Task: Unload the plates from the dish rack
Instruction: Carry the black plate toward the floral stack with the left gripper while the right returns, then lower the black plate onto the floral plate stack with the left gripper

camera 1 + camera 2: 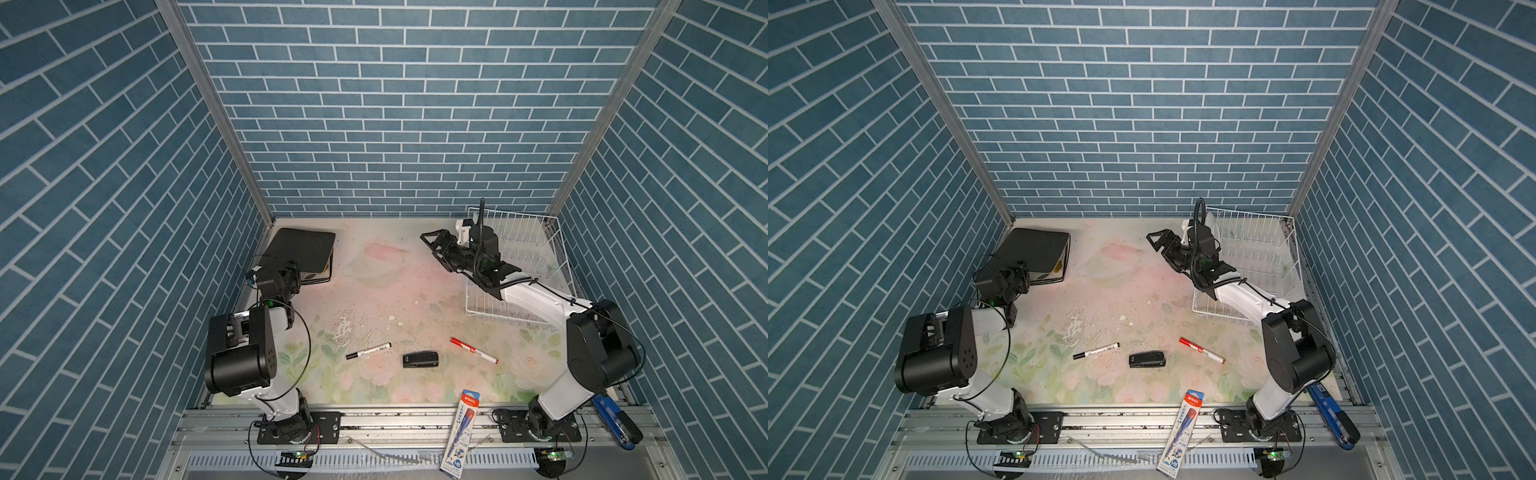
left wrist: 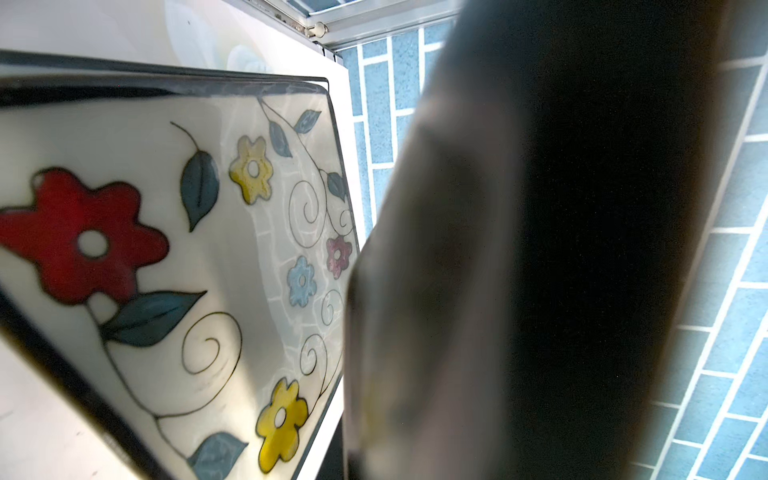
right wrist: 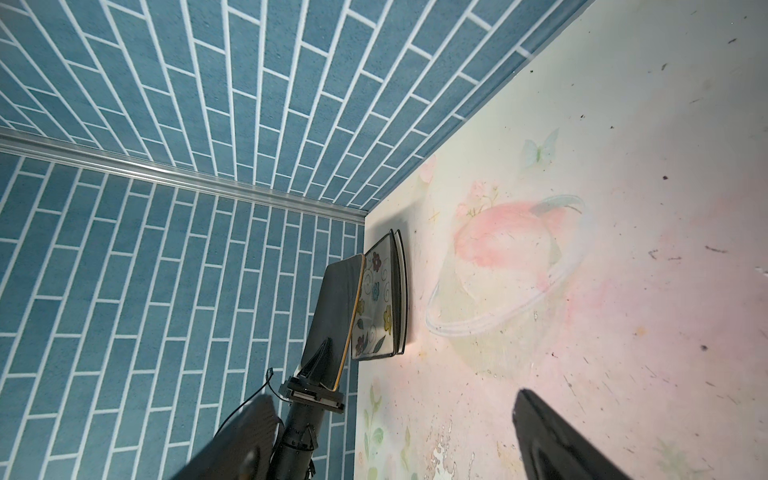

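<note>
A matte black square plate (image 1: 301, 249) (image 1: 1034, 249) hangs tilted at the back left with my left gripper (image 1: 291, 269) (image 1: 1017, 272) shut on its near edge. In the right wrist view that plate (image 3: 332, 316) leans over a stack of plates topped by the flower-patterned plate (image 3: 374, 307) (image 2: 166, 249). The black plate's far edge is down by the stack and its near edge is raised. The white wire dish rack (image 1: 557, 249) (image 1: 1289, 249) stands at the back right, and I see no plate in it. My right gripper (image 1: 432, 247) (image 1: 1158, 245) (image 3: 392, 440) hovers open just left of the rack, holding nothing.
Near the front lie a black marker (image 1: 368, 350), a black stapler (image 1: 420, 359) and a red marker (image 1: 473, 350). A pen package (image 1: 461, 428) rests across the front rail, and a blue-handled tool (image 1: 615, 419) lies at the front right. Blue brick walls close in three sides.
</note>
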`<state>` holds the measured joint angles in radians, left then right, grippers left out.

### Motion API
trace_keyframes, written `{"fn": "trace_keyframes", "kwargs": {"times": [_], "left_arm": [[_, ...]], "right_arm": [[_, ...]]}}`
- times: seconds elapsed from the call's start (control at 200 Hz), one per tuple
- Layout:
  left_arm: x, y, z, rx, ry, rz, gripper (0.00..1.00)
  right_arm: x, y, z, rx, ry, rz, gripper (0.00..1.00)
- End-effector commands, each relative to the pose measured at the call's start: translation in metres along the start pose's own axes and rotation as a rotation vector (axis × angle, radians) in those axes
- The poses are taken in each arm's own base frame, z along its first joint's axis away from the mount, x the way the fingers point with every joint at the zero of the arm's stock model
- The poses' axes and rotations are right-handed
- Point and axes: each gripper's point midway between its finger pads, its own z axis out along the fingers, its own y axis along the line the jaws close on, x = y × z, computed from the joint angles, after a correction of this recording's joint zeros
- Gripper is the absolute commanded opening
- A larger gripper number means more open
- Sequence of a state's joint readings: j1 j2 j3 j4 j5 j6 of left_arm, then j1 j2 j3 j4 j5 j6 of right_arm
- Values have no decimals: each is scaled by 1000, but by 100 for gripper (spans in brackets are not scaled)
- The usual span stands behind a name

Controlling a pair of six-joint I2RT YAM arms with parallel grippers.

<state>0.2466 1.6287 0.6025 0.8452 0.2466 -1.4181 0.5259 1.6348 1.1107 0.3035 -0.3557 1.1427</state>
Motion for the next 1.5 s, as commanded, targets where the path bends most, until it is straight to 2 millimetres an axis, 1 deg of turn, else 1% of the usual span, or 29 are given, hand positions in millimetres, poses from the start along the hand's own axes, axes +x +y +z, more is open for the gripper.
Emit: {"fn": "trace_keyframes", "kwargs": {"times": [0.0,0.17,0.22,0.375,0.5,0.67,0.68,0.69,0.705,0.78,0.895,1.075,1.205,1.496], "left_arm": [[-15,-76,-3,250,-49,55,0],[-19,-71,1,239,-69,56,0],[-20,-75,0,255,-79,68,0],[-24,-74,2,234,-99,98,0],[-27,-78,2,229,-109,125,0],[-28,-69,7,217,-107,113,0],[-28,-69,7,219,-107,112,0],[-30,-77,8,235,-109,114,0],[-30,-79,9,240,-110,114,0],[-31,-78,12,239,-104,95,0],[-29,-66,21,176,-77,46,0],[-32,-64,22,160,-94,48,0],[-35,-55,26,141,-111,41,0],[-40,-46,32,132,-136,16,0]], "right_arm": [[-8,29,0,-46,-8,-67,90],[-6,30,3,-40,2,-72,90],[-5,30,4,-35,8,-75,90],[-4,31,7,-32,14,-77,90],[-3,30,10,-30,21,-76,90],[-3,31,14,-32,29,-75,90],[-3,31,14,-32,30,-76,90],[-2,31,15,-32,31,-76,90],[-2,31,15,-32,32,-75,90],[-2,31,17,-32,35,-75,90],[-2,31,20,-32,42,-74,90],[-2,32,24,-30,52,-78,90],[-1,34,29,-34,64,-78,90],[3,33,36,-29,77,-77,90]]}}
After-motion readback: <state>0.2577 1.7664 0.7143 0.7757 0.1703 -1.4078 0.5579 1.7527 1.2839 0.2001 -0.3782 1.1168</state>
